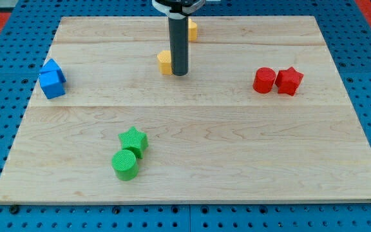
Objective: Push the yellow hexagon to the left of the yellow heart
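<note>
So the wooden tabletop (pixel 192 161) has the blocks scattered in pairs, and my tip (pixel 180 73) is down on the surface a bit left of centre, up near the far edge. There's no gripper on this rig at all, just the dark rod, so nothing to call apart or together. Touching the rod's left side is a yellow block (pixel 165 62), partly hidden behind it, so I honestly can't tell whether it's the hexagon or the heart. The other yellow block (pixel 192 28) sits just beyond the rod, closer to the far edge and a touch to the right, and it's mostly covered too, so same story on its shape. Over by the left edge there are two blue blocks touching: a blue cube (pixel 52 86) in front and a blue triangular block (pixel 52 67) right behind it. Towards the right edge a red cylinder (pixel 264 80) and a red star (pixel 289 80) sit side by side, touching. Nearer the front edge, left of centre, a green star (pixel 133 140) leans against a green cylinder (pixel 125 164) just in front of it.
</note>
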Controlling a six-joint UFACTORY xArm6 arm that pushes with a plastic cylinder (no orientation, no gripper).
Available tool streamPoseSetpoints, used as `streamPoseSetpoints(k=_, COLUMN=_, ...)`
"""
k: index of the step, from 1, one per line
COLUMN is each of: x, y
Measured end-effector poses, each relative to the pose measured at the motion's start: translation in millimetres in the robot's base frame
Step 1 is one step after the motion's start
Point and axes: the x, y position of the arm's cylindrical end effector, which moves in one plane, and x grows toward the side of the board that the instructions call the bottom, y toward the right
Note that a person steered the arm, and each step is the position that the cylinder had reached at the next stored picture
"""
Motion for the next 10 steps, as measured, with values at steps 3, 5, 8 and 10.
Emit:
streamPoseSetpoints(k=3, x=2, y=-9)
streamPoseSetpoints(k=5, x=-35, y=-34)
streamPoseSetpoints(k=8, x=-50, y=-81)
streamPoseSetpoints(k=10, x=-18, y=-22)
